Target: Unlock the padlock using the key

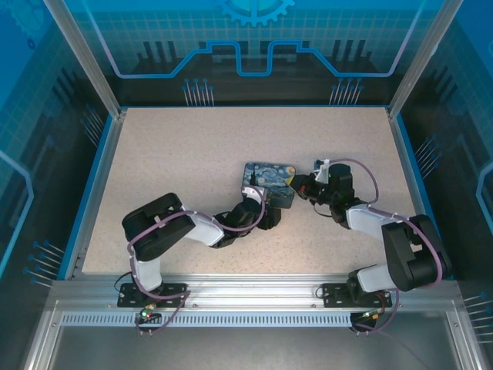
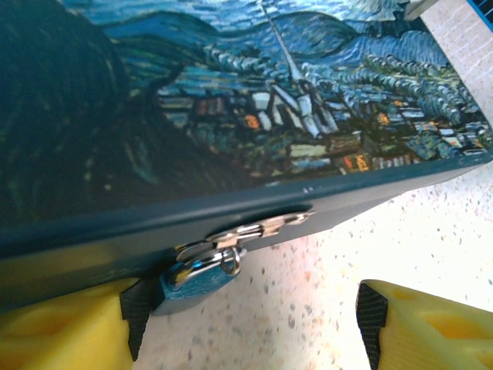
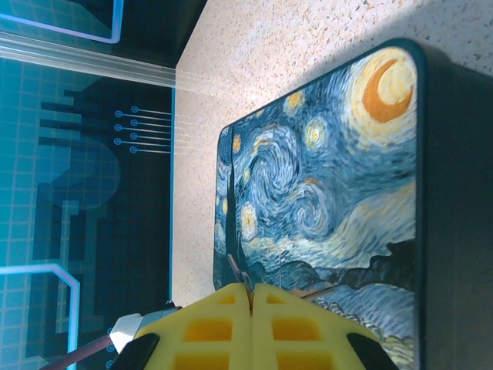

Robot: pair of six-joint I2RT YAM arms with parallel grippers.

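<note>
**Two tools at one box, padlock between the left fingers**

Two arms meet at the painted box (image 1: 269, 177) in the middle of the desk (image 1: 177, 154). Starting at the left, the left tool (image 1: 267, 214) sits against the box's near wall, its yellow fingers (image 2: 62, 331) spread wide and gripping nothing.

The wrist view shows the padlock (image 2: 196, 279) low in that gap. It is hard up against the finger on the left of the picture and well apart from the one on the right. It hangs by its thin shackle from the silver hasp (image 2: 262, 227) on the box wall. The body tilts, with its long axis running from lower left up towards the hasp and its bottom end close to the desk. I cannot see the keyhole.

Further right, the right tool (image 1: 302, 186) is at the box's right-hand edge, above the lid. Its fingers (image 3: 308, 331) are pressed tight together, and a thin dark sliver juts out between them. I take this to be the key (image 3: 236, 268), though it is too slim to be sure.

The coming move turns on one relation: the padlock is on the near wall, within the left tool's reach, while the key is round the corner over the lid. The left arm is much the nearer. My judgement is that it should close on the padlock body to steady it and turn the bottom end outward. The right arm must then come round and line the key up along that tilted axis.
</note>
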